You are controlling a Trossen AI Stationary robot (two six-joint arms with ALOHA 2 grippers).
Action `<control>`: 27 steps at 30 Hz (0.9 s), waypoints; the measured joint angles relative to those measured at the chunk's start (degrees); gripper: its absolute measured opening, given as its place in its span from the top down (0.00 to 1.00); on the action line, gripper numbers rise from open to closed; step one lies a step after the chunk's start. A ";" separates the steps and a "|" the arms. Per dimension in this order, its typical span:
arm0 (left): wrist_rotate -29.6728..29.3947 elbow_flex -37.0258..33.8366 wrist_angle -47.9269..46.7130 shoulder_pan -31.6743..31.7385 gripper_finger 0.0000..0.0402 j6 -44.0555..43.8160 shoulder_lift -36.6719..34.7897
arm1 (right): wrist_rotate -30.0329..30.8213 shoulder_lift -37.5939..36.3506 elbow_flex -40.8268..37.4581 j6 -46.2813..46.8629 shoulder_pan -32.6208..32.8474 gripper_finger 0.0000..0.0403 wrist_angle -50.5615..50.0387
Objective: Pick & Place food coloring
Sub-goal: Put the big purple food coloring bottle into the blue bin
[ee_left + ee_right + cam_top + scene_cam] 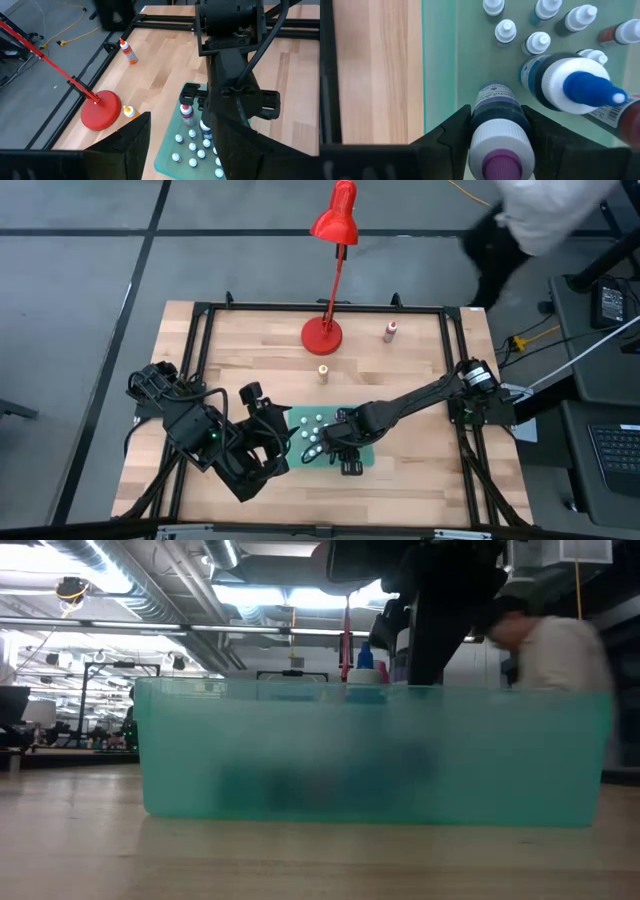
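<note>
Pale butcher-block wooden surface inside a black metal frame: bare board open along the near edge and far right.
Tall red desk lamp: round base on the far middle.
Flat green rectangular tray: near middle, between both arms; small whitish-capped food coloring bottles stand inside.
Left gripper: fingers apart, empty, beside the tray's left edge.
Right gripper: over the tray, clamped on a purple-capped food coloring bottle; blue-tipped bottle just beside.
Orange-capped bottle and red-capped bottle: on the board, well apart.
</note>
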 joint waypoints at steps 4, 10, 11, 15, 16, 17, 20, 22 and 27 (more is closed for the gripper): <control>0.02 0.00 0.00 0.00 0.51 0.02 0.00 | -1.60 0.00 0.02 -0.45 0.02 0.60 0.13; 0.02 0.00 0.00 0.00 0.51 0.11 0.00 | -1.64 0.00 0.02 -1.38 0.02 0.60 0.23; 0.02 0.00 0.00 0.00 0.51 0.19 0.00 | -1.64 0.00 0.01 -1.46 0.02 0.60 0.32; 0.02 -0.01 0.01 0.00 0.51 0.20 0.00 | -1.62 0.00 0.02 -1.59 0.02 0.59 0.92; 0.02 -0.01 0.00 0.00 0.51 0.20 0.00 | -1.62 0.00 0.02 -1.67 0.02 0.58 0.94; 0.02 -0.02 0.00 0.00 0.51 0.18 0.00 | -1.62 0.00 0.02 -1.75 0.02 0.57 0.96; 0.02 -0.02 0.00 0.00 0.51 0.20 0.02 | -1.62 0.00 0.02 -1.67 0.02 0.53 0.96; 0.03 -0.02 0.00 0.00 0.51 0.19 0.02 | -1.54 0.00 0.02 -1.67 0.02 0.51 1.04; 0.04 -0.02 0.00 0.00 0.51 0.20 0.02 | -1.42 0.00 0.02 -1.60 0.02 0.45 1.01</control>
